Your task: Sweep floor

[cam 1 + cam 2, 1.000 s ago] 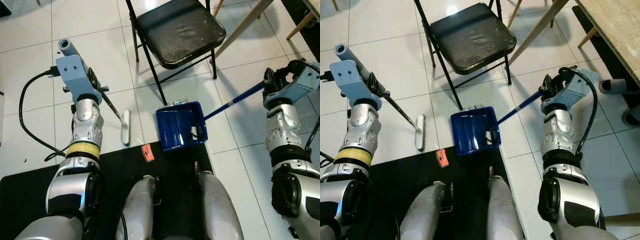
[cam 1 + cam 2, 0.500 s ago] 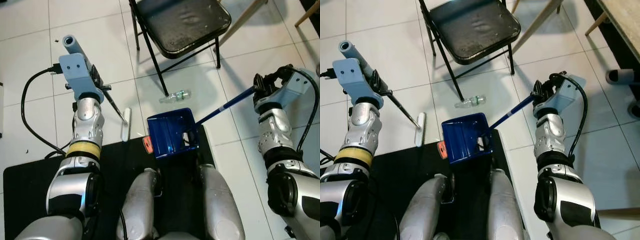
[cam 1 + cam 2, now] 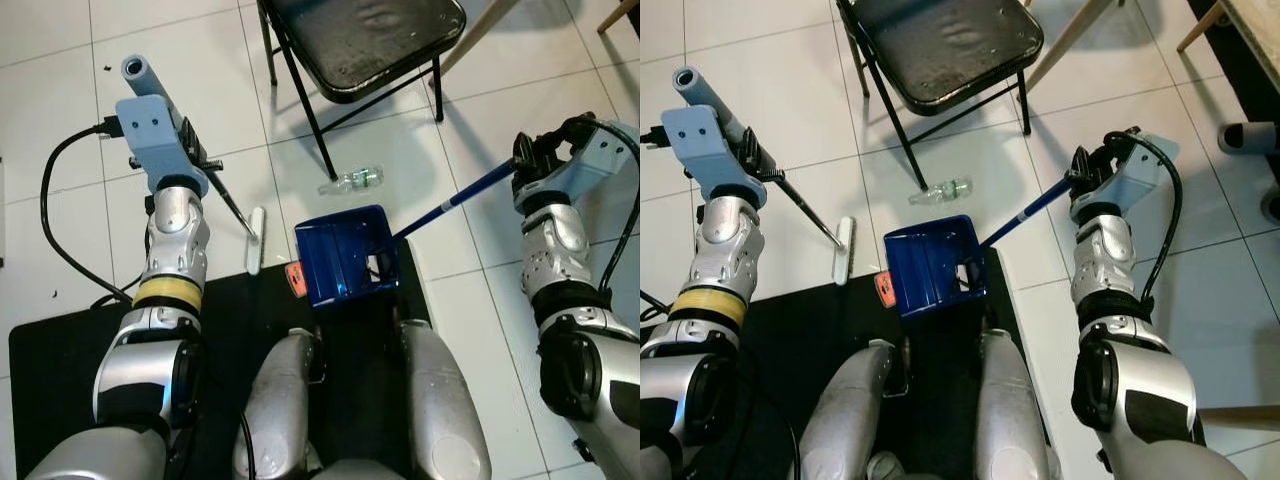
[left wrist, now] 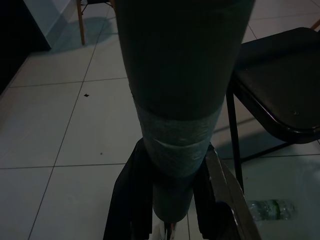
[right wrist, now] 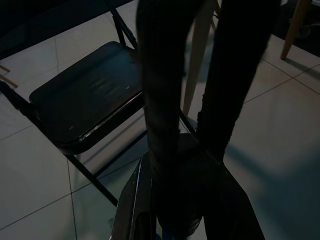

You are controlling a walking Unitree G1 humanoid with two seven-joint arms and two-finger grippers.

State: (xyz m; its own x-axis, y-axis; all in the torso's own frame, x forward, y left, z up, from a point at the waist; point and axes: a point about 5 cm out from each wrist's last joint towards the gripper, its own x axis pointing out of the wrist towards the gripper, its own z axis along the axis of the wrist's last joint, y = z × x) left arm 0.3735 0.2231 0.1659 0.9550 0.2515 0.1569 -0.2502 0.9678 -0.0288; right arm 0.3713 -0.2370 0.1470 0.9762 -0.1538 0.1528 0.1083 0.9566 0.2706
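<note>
My left gripper is clamped around the broom handle, the white brush head resting on the tile at the edge of the black mat. My right gripper is closed on the blue handle of the dustpan, which sits at the mat's front edge between my legs. A clear plastic bottle lies on the tile just beyond the pan, near the folding chair.

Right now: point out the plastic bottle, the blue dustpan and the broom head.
plastic bottle (image 3: 352, 181), left eye view, middle of its body.
blue dustpan (image 3: 342, 254), left eye view, inside of the pan.
broom head (image 3: 255, 240), left eye view, middle of the white bar.
</note>
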